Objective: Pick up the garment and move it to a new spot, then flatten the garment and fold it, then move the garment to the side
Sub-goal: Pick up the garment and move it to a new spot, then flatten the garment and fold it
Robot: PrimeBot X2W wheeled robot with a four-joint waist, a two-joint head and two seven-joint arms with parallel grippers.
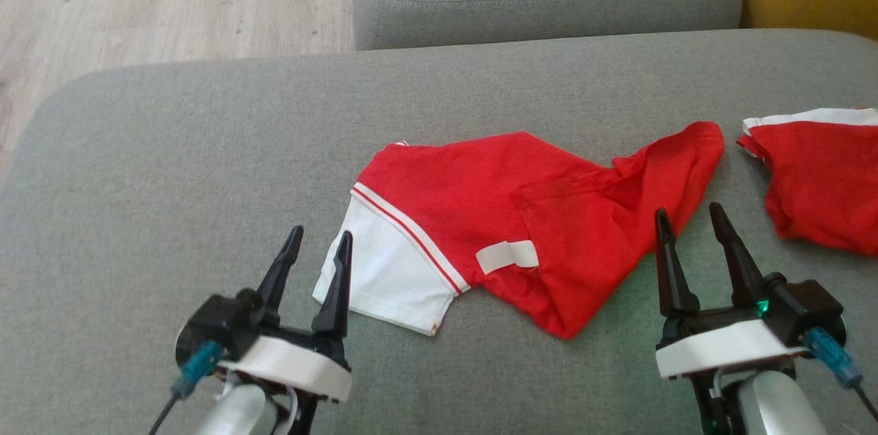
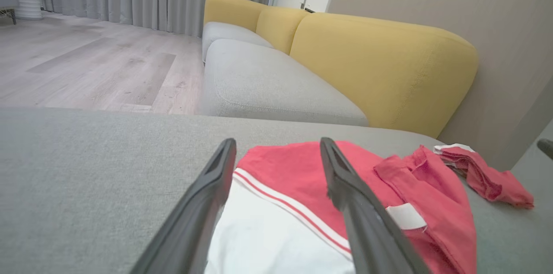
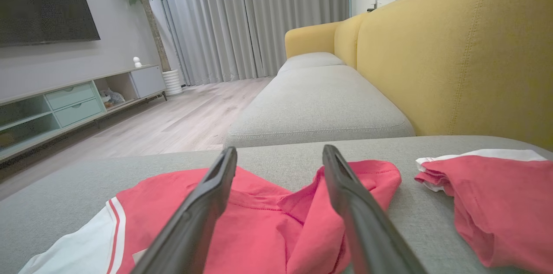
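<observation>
Garment [image 1: 521,215] lies crumpled before my left gripper [image 1: 321,232] and right gripper [image 1: 688,208], both spread, empty; second red garment [image 1: 816,174] at right, cut off by frame.

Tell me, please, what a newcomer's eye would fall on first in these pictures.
The crumpled red and white garment lying in the middle of the grey cushion catches the eye first. The left gripper and right gripper, both open, flank it near its white end and its red end. A second red garment lies apart at the cushion's right edge.
</observation>
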